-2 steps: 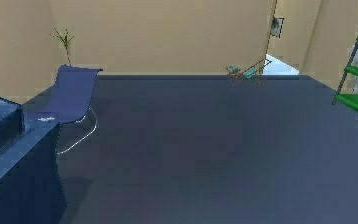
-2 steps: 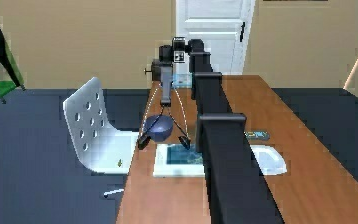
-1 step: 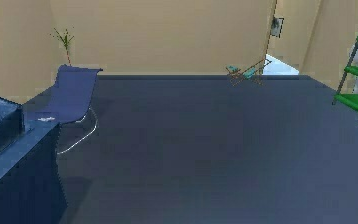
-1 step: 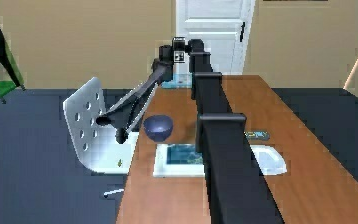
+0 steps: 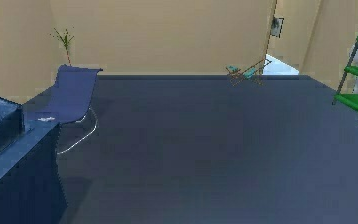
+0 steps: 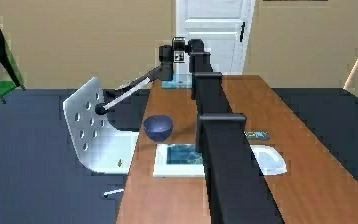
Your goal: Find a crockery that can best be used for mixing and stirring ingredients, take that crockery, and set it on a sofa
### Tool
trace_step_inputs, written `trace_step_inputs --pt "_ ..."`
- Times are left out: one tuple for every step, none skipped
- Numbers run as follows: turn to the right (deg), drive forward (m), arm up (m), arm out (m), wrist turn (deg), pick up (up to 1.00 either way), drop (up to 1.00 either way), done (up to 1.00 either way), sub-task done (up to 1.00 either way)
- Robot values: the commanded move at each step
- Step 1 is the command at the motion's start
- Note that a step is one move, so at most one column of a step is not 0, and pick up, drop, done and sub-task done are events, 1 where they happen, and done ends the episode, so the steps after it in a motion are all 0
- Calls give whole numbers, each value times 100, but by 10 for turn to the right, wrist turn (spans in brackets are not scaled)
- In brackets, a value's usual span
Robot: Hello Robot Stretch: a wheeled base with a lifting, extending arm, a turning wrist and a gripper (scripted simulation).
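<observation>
Blue bowl [image 6: 159, 126] stands on desk [image 6: 287, 110] left of arm [image 6: 227, 140], lower-left of gripper [image 6: 107, 104]; gripper's finger state and load cannot be told.

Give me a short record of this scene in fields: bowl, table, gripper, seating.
Bowl: blue bowl on the wooden table, near its left edge in the arm side view.
Chair: white chair beside that edge.
Gripper: gripper seen toward the table's far end; cannot tell whether it holds anything.
Seating: blue lounge chair and a dark blue sofa-like piece at the forward view's left.
</observation>
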Motion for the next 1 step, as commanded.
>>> trace_step_inputs --pt "0 0 0 0 450 0 0 0 0"
